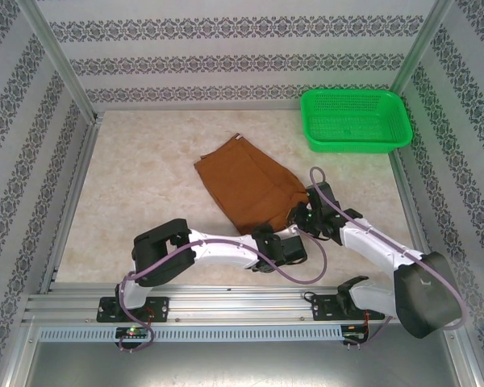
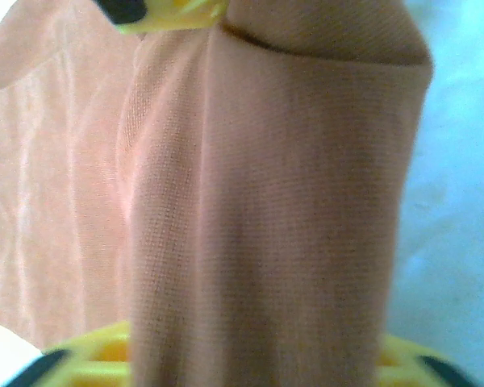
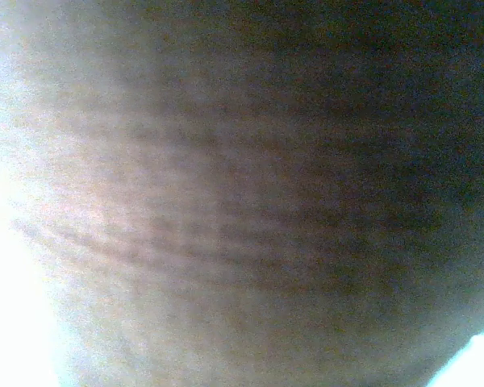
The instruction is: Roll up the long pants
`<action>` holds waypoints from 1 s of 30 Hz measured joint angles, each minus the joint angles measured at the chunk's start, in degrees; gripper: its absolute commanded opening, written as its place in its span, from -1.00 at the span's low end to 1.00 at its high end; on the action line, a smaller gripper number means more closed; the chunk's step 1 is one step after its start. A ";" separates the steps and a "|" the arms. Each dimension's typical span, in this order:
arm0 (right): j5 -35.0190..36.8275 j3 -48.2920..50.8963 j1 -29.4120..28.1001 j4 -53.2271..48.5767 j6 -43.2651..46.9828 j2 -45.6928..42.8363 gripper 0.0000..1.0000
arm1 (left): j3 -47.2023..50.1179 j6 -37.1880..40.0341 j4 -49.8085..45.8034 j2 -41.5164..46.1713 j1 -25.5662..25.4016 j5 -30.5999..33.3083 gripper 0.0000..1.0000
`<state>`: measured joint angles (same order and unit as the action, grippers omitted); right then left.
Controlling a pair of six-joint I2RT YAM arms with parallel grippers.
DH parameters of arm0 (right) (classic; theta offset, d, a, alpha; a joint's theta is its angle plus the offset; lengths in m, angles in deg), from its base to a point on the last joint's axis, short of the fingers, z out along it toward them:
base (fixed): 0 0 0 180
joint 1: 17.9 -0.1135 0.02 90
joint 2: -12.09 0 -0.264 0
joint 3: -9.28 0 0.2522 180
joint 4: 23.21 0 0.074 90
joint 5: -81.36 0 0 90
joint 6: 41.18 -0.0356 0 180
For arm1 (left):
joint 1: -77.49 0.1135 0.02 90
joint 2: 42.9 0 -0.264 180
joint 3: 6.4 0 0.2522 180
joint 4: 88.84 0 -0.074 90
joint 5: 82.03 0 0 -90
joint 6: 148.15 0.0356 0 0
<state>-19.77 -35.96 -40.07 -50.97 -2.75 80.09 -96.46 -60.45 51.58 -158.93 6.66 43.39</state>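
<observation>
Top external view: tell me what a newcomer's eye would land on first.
The rust-brown long pants lie folded mid-table, with the left gripper and right gripper both pressed in at their near edge. A bright green basket sits in the far right corner. In the left wrist view a thick fold of the cloth runs between yellow fingers.

The top camera looks down from the near edge over the pale marbled table (image 1: 137, 185). Both wrist cameras sit right against the shared rust-brown cloth trousers (image 1: 246, 185).
</observation>
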 measured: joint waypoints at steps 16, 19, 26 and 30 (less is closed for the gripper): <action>-1.77 -8.07 7.82 -7.08 4.66 -5.33 0.38 | 0.66 -7.28 -3.85 3.80 21.42 -57.59 -1.00; -2.54 -8.70 7.80 -7.32 5.35 -5.79 0.39 | 4.33 -13.86 0.11 4.35 27.54 -72.28 -1.00; -4.52 -8.46 7.52 -8.33 5.29 -5.49 0.60 | 15.06 -41.16 24.74 4.55 33.42 -97.13 -1.00; -4.83 -8.46 6.05 -7.23 5.07 -3.21 0.63 | 16.94 -51.67 34.93 4.55 33.40 -104.52 -1.00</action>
<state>-24.60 -44.42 -34.02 -58.20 2.32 76.88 -79.52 -112.12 86.50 -154.38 40.06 -61.13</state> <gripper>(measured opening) 0.811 0.150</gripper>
